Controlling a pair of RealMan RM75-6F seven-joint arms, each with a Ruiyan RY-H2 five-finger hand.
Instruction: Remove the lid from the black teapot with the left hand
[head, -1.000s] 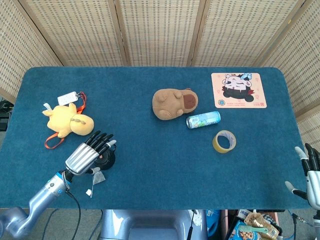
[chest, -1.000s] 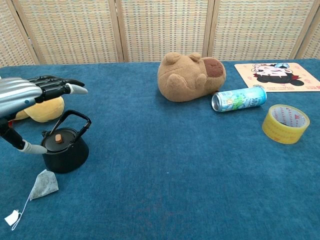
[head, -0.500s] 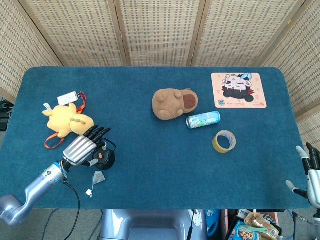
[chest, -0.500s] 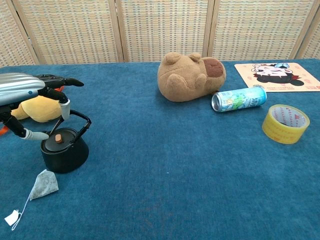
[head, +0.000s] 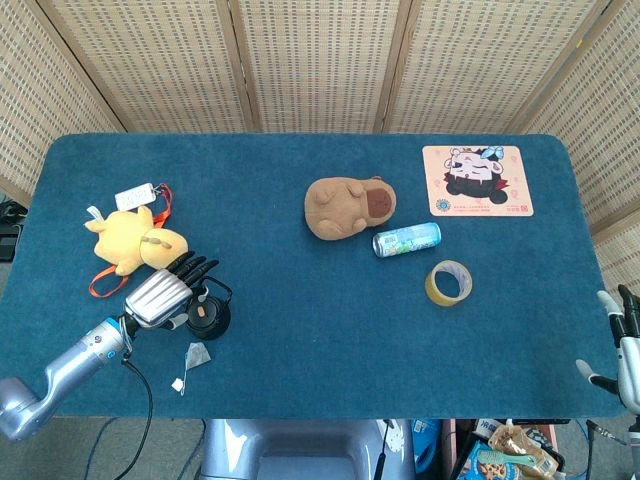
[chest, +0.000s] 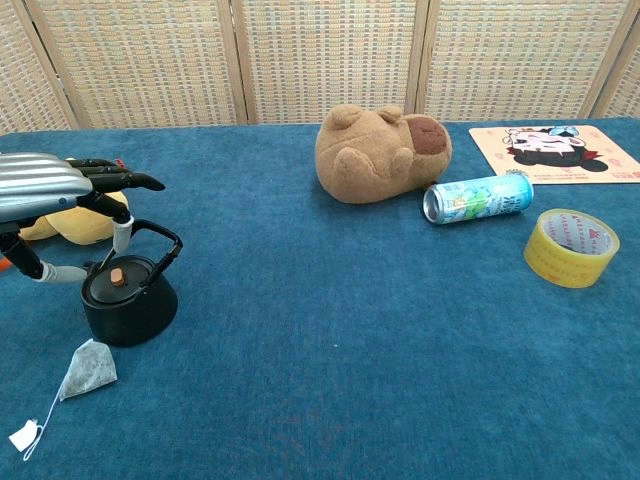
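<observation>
The black teapot (chest: 129, 297) is placed just below and in front of the left hand's fingers (chest: 122, 181), with the lid (chest: 117, 281) seated on it. The tea bag (chest: 88, 367) is laid nearer than the fingers, the yellow plush (head: 135, 240) just behind them. The brown plush (chest: 381, 153), can (chest: 478, 198) and tape roll (chest: 570, 247) are set well to their right.

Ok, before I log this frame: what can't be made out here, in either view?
- Left hand, chest view: the frame's left edge cuts off its wrist; contact with the lid knob is unclear.
- Black teapot, head view: the hand covers part of it; the lid is too small to read.
- Right hand, head view: cut by the right edge; absent from the chest view.
- Tea bag tag: print too small.
</observation>
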